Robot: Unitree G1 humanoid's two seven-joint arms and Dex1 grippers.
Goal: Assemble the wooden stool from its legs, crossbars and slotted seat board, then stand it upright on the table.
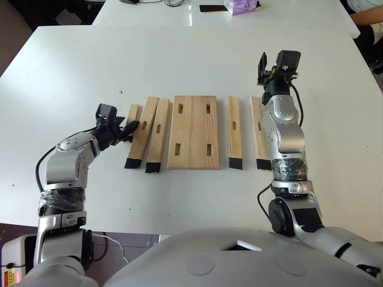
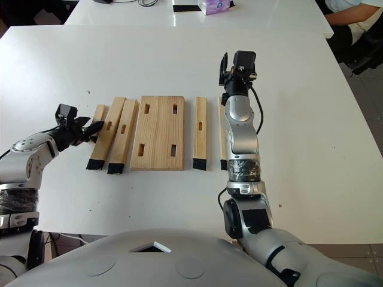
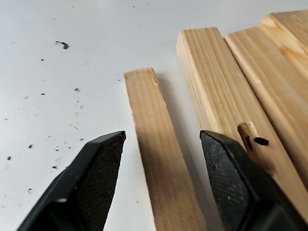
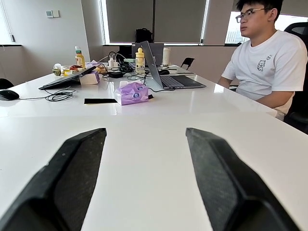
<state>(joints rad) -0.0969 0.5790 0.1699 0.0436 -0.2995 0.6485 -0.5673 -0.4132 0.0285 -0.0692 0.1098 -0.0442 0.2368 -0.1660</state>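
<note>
now, left claw [image 1: 128,128]: open wide and low over the desk [image 1: 72,78], gripping nothing
left claw fingers [image 3: 91,187]: one on each side of the short crossbar [image 3: 159,159], with a gap showing on both sides; the inner finger sits over the edge of the neighbouring leg [image 1: 142,133]
left arm: elbow bent, forearm low and pointing inward from the left edge of the row
right claw [image 4: 144,131]: open and empty, in the air above the far part of the desk
right arm: forearm raised steeply, over the rightmost leg [image 1: 260,134] and hiding part of it
seat board [image 1: 192,131]: flat in the middle of the row, four slots facing up
other legs: second left leg [image 1: 158,134] just beside the board, inner right leg [image 1: 234,133] on the board's other side, both flat
</note>
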